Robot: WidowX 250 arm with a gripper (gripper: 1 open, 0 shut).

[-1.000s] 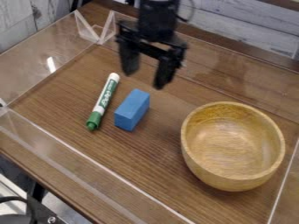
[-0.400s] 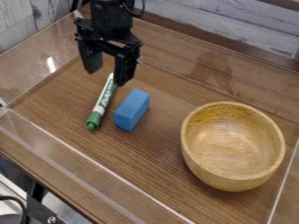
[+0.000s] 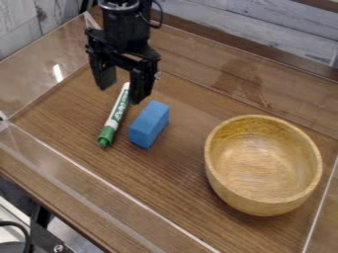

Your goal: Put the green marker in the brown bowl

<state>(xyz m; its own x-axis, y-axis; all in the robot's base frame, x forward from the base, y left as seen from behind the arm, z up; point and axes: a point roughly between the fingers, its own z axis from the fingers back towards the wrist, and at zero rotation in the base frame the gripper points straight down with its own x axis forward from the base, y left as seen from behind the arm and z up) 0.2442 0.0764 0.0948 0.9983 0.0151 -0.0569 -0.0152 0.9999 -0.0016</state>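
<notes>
Nearest, well out in front of the claw (image 3: 126, 79) and over toward the picture's left edge, a black cable (image 3: 19, 225) curves in the corner. The bowl (image 3: 263, 166) also sits on the near side of the claw, well apart from it toward the picture's right; its light wood inside shows nothing in it. Closer to the claw lies the marker (image 3: 115, 119), on the table (image 3: 158, 188) with its green cap pointing away from the claw toward the camera. Its white barrel slants back and slightly right, so the far end comes up between the claw's fingertips as the camera sees it. The blue block (image 3: 149, 125) lies just beside the marker, on the bowl's side, also nearer the camera than the claw. The claw itself is wide, one finger to each side of the marker's far end, holding nothing. How high its tips are above the table I cannot tell. Behind it rises the dark arm (image 3: 126, 14).
</notes>
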